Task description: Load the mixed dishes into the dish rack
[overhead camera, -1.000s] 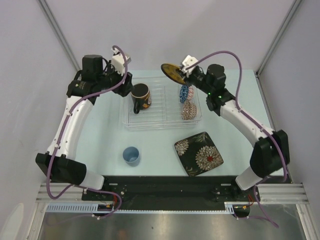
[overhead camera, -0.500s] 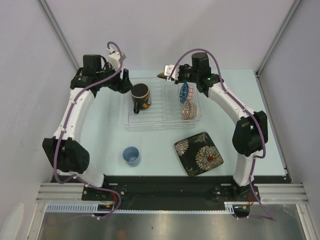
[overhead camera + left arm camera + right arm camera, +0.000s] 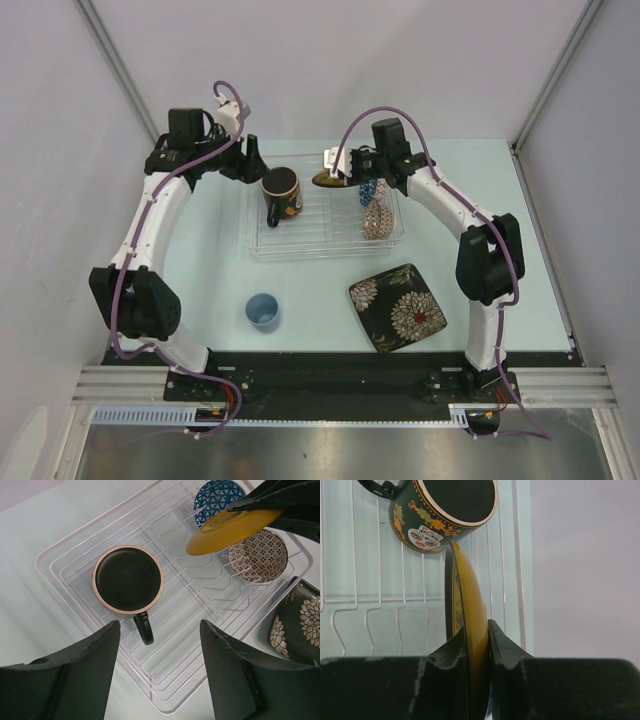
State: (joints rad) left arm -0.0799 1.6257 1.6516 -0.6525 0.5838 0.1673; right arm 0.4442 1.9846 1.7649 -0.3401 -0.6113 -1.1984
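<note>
The left hand [image 3: 250,160] hangs open and empty at the far left corner of the dish rack [image 3: 300,243], having drawn back a little from the dark mug [image 3: 281,193] sitting in the rack's left part. The small light-blue cup [image 3: 262,311] waits on the desk [image 3: 210,270], nearer. Over the last second the right hand [image 3: 343,166], clamped on the rim of the yellow round plate [image 3: 326,180], has swung it in from beyond the rack's far edge. The plate now hangs over the far middle ribs, just left of the blue patterned bowl [image 3: 370,188] and beige patterned bowl [image 3: 377,218]. Slotting it looks next. The black floral square plate [image 3: 397,307] remains on the desk.
</note>
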